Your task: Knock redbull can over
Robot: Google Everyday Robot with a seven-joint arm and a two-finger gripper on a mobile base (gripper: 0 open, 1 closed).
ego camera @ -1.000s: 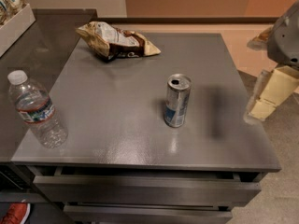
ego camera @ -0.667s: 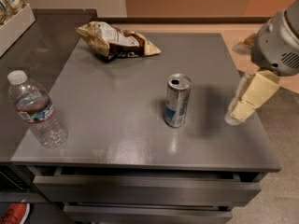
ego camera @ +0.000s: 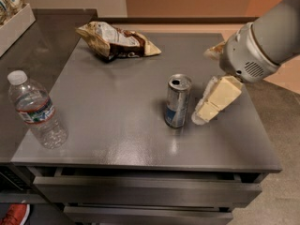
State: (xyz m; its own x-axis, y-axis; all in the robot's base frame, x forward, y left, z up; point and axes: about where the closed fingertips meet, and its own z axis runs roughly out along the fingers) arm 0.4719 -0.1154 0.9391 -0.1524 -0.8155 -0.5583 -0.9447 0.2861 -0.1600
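Counter (ego camera: 117,125): grey, flat-topped, with drawers below. It carries the chip bag, water bottle and can. Its layout matches that of one second ago.

Arm (ego camera: 267,36): the grey-and-white wrist housing enters from the upper right. It now reaches in over the counter's right side, whereas a second ago it sat at the frame's right edge. This is the only change in the scene.

Chip bag (ego camera: 117,41): crumpled, lying at the far side of the counter, well apart from the work area. Position unchanged.

Water bottle (ego camera: 37,111): clear plastic with a white cap, upright at the near-left corner. It stands well apart from the can and clear of the arm's path. Position unchanged.

Redbull can (ego camera: 178,102): silver with blue panels, pull-tab top visible. It stands upright near the centre of the counter, slightly right of the middle. It shows no tilt and no displacement.

Pincer (ego camera: 202,115): cream-coloured, angled downward and to the left, with its tip well above the counter. It sits just beside the can's right side, roughly level with the top. A second ago it was well apart from the can, out at the counter's right edge. Contact cannot be confirmed, as a narrow gap appears to separate the two. The pincer is open.

Task status: the approach is essentially complete, but the knock is not yet done. A continued leftward sweep is judged likely to tip the can toward the open centre-left of the counter. Because contact would fall high on the can, it may topple rather than slide.
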